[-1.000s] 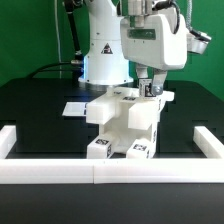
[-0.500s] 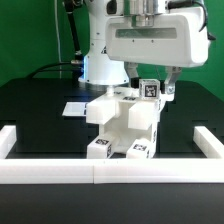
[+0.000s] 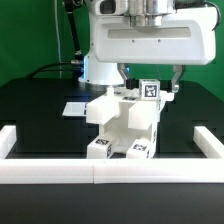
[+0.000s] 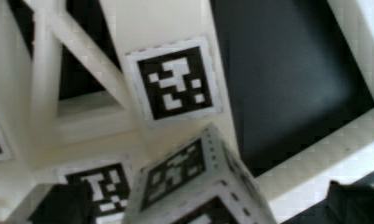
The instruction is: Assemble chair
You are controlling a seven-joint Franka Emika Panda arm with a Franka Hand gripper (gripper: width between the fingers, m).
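The partly built white chair (image 3: 124,126) stands mid-table, with tags on its lower front faces. A white square post with a tag (image 3: 150,89) stands at its top, on the exterior view's right. My gripper (image 3: 150,84) hangs over this post with one finger on each side and gaps between fingers and post, so it is open. In the wrist view the tagged post (image 4: 198,170) rises between the dark fingertips (image 4: 38,205) of my gripper (image 4: 198,208). A tagged slab (image 4: 170,82) lies beyond it.
The marker board (image 3: 75,108) lies flat behind the chair on the exterior view's left. White border rails run along the front (image 3: 100,171), left (image 3: 8,141) and right (image 3: 211,141). The robot base (image 3: 100,55) stands at the back.
The wrist has turned about an eighth of a turn, so the wide hand housing now faces the camera. The fingers now stand apart on either side of the post, and its tag shows.
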